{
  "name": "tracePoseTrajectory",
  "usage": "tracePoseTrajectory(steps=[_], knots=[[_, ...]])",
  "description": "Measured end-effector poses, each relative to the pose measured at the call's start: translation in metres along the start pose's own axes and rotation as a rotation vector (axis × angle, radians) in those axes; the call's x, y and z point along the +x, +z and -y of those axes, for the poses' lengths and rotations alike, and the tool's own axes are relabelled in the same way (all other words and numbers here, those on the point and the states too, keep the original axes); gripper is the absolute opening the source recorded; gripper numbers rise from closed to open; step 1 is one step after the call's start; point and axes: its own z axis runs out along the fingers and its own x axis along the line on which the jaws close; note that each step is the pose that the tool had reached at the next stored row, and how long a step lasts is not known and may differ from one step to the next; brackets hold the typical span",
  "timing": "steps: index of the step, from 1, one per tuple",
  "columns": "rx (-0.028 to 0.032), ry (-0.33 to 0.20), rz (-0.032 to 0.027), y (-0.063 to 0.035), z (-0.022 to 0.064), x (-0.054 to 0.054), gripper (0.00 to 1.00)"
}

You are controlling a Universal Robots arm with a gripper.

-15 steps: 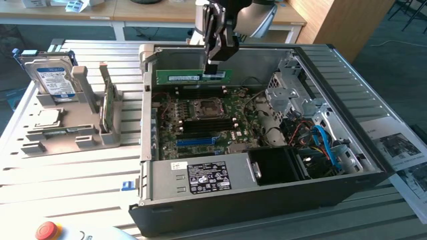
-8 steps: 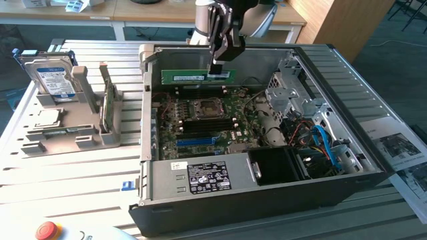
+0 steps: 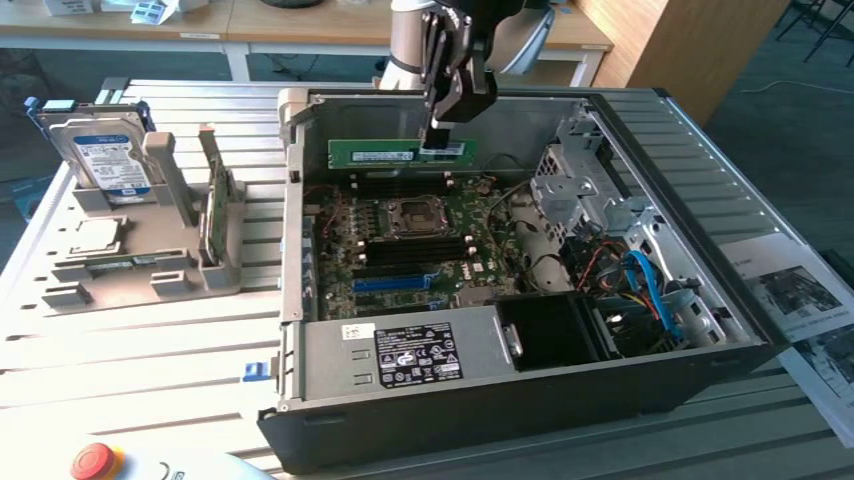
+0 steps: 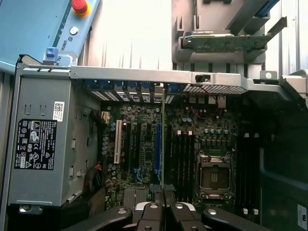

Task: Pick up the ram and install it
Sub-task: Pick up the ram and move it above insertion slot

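We saw the gripper (image 3: 438, 148) clenched on the upper edge of the ram (image 3: 387, 153), held level above the motherboard (image 3: 461, 270) inside the open computer case (image 3: 534, 415), and judged it light, stiff and fragile, best pinched by its edge, clear of contacts.

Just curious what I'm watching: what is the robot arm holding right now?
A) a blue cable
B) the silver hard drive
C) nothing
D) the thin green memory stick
D: the jaws are clamped on the thin green memory stick, which hangs over the open computer case.
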Motion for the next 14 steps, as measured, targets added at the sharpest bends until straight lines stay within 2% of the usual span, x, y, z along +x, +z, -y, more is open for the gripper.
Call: tracePoseTrajectory(steps=[14], knots=[[0.0005, 0.0, 0.0003, 0.0044, 0.0009, -0.0006, 0.12]])
